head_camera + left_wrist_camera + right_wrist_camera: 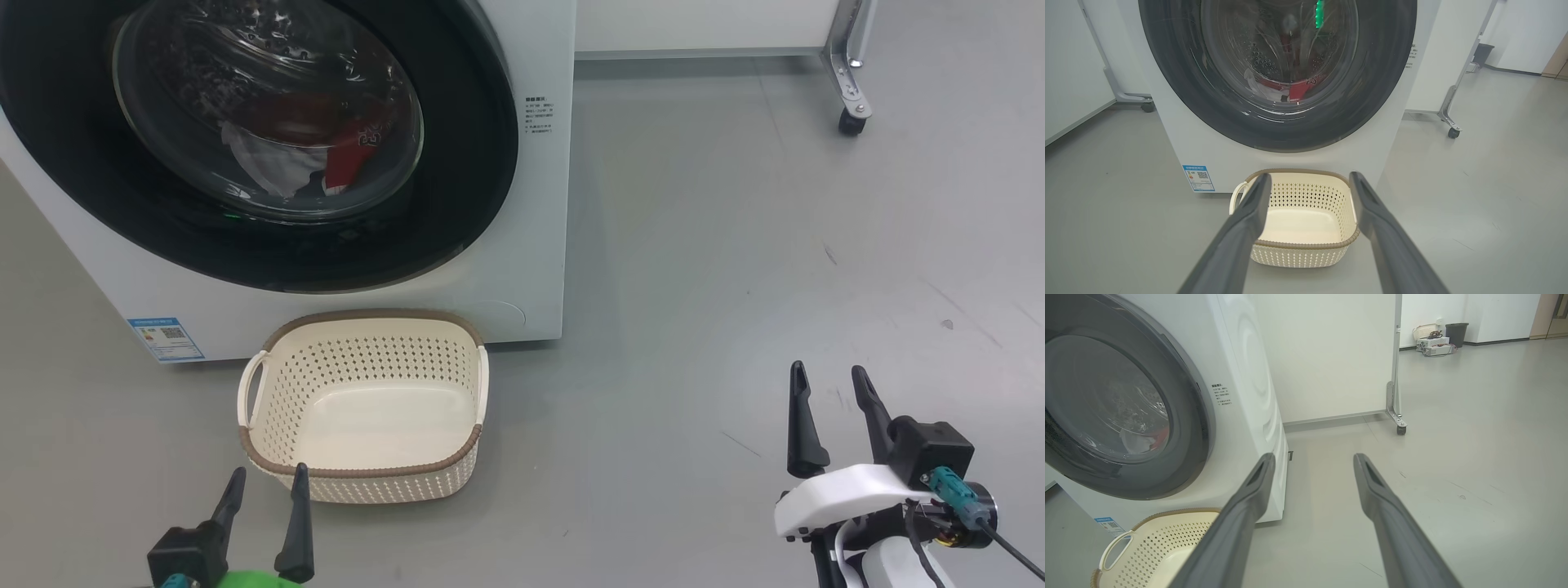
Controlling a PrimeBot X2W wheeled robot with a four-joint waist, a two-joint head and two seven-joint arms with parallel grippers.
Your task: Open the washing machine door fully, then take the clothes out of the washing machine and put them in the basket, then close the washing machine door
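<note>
The left gripper [269, 475], its two long dark fingers spread and empty, hovers just before the small cream perforated plastic basket [371, 316] with a brown woven-look rim. The basket stands empty on the grey floor [735, 261], just in front of the big white front-loading washing machine [535, 261]. The right gripper [828, 374], likewise spread, hangs well to the right. The round black-rimmed glass door [465, 188] is shut, with red and white clothes [351, 151] behind it.
</note>
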